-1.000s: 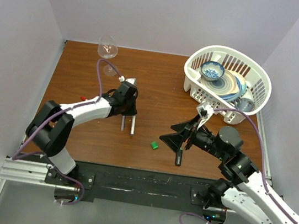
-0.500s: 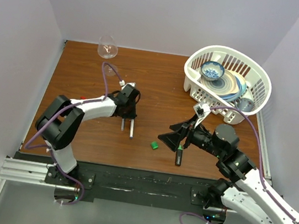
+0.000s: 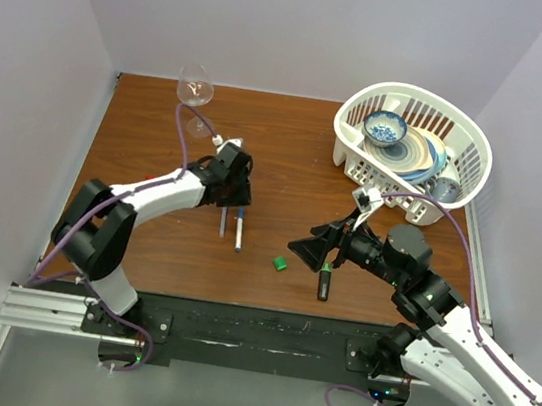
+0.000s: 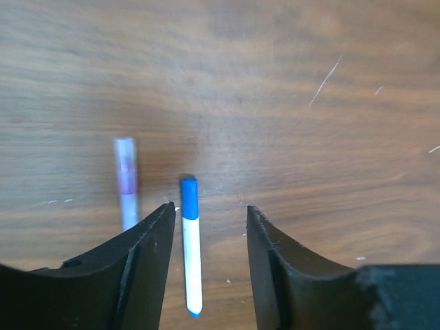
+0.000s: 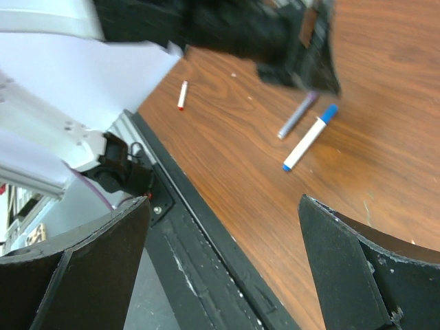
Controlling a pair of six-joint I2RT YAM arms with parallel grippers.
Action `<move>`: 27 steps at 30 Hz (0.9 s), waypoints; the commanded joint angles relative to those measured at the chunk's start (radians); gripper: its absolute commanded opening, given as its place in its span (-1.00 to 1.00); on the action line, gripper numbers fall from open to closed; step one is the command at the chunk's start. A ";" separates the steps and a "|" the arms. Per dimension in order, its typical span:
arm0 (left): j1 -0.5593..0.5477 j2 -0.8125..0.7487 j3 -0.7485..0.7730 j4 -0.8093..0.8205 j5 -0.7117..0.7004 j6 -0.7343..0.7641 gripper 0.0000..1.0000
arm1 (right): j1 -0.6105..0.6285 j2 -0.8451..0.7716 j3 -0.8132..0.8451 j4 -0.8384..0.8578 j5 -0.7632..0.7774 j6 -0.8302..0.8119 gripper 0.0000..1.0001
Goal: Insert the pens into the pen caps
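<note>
While the white pen (image 4: 191,258) lies flat on the wooden table (image 3: 160,127), it carries the blue cap (image 4: 189,197) on its far end, and it rests between the two fingers (image 4: 148,254) of the left gripper (image 4: 210,208). These fingers stand about half apart, much wider than the pen, and they grip nothing; the pen is closer to the left one of them. Just beside it, on the left, lies the purple-grey pen (image 4: 126,182), almost parallel and outside the jaws.

Toward the near edge and to the right, the green cap (image 3: 281,263) sits alone on the wood, apart from both pens. The black marker (image 3: 323,286) lies a little further right, pointing away from the near edge, just beside the right gripper (image 3: 310,249). In the right wrist view, that gripper's fingers (image 5: 89,268) are spread very wide with the table's dark front edge between them.

A small red-tipped piece (image 5: 182,95) lies near the left edge of the table, well apart from the rest. At the back stand a wine glass (image 3: 196,84) and a white basket (image 3: 358,160) with dishes.
</note>
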 commanded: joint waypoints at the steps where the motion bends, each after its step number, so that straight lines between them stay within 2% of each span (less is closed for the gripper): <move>1: 0.116 -0.125 0.047 -0.104 -0.024 -0.096 0.04 | 0.002 -0.015 0.054 -0.047 0.049 0.012 0.85; 4: 0.204 -0.171 0.046 -0.176 -0.085 -0.095 0.10 | 0.004 -0.037 0.049 -0.039 0.059 0.010 0.86; 6: 0.252 -0.195 0.044 -0.218 -0.188 -0.100 0.20 | 0.002 -0.046 0.044 -0.040 0.062 0.006 0.86; 10: 0.302 -0.257 0.027 -0.336 -0.299 -0.161 0.21 | 0.004 -0.043 0.020 -0.054 0.072 0.027 0.85; 14: 0.310 -0.317 -0.014 -0.371 -0.313 -0.156 0.22 | 0.004 -0.012 0.029 -0.213 0.262 0.169 0.83; 17: 0.312 -0.382 -0.058 -0.350 -0.267 -0.112 0.22 | 0.002 0.031 0.031 -0.368 0.397 0.284 0.82; 20: 0.310 -0.460 -0.129 -0.241 -0.106 0.032 0.20 | 0.004 0.092 0.029 -0.508 0.511 0.358 0.79; 22: 0.310 -0.518 -0.167 -0.169 0.052 0.133 0.20 | 0.004 0.116 0.011 -0.534 0.545 0.377 0.73; 27: 0.310 -0.619 -0.260 -0.117 0.207 0.176 0.22 | 0.004 0.135 -0.069 -0.498 0.583 0.389 0.53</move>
